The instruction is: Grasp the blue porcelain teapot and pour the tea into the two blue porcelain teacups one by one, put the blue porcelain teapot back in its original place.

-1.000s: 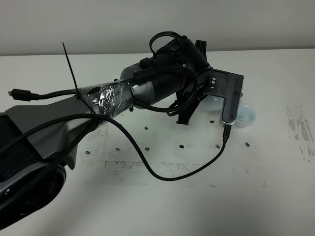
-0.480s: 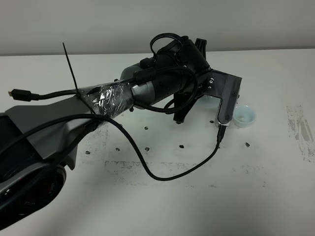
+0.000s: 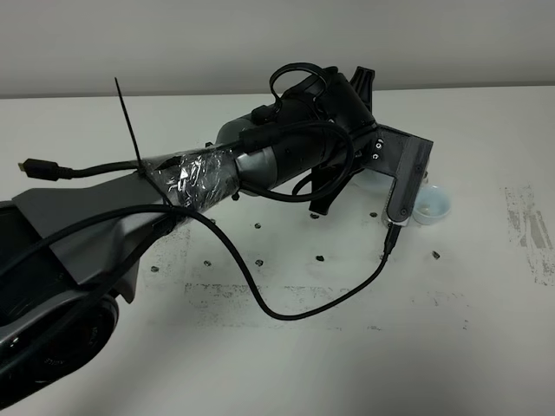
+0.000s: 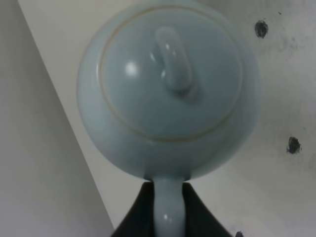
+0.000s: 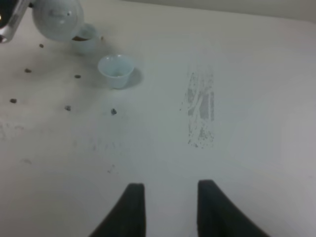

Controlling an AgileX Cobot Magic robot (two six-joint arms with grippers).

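The blue porcelain teapot [image 4: 168, 89] fills the left wrist view, seen from above with its lid and knob. My left gripper [image 4: 168, 192] is shut on its loop handle. In the right wrist view the teapot [image 5: 57, 17] hangs at the far left, right next to a teacup [image 5: 85, 40] that holds dark tea. The other teacup [image 5: 116, 70] stands beside it and looks empty; it also shows in the high view [image 3: 431, 205]. My left arm [image 3: 286, 156] hides the teapot and the first cup there. My right gripper [image 5: 170, 210] is open and empty, far from the cups.
Small dark specks [image 3: 321, 257] dot the white table [image 3: 347, 364]. A scuffed grey patch [image 5: 200, 106] lies right of the cups. A black cable [image 3: 260, 295] loops from the left arm over the table. The back wall runs behind the table edge.
My left wrist has turned and shifted slightly with the teapot. The camera mount has moved only slightly beside the right teacup, most of which shows.
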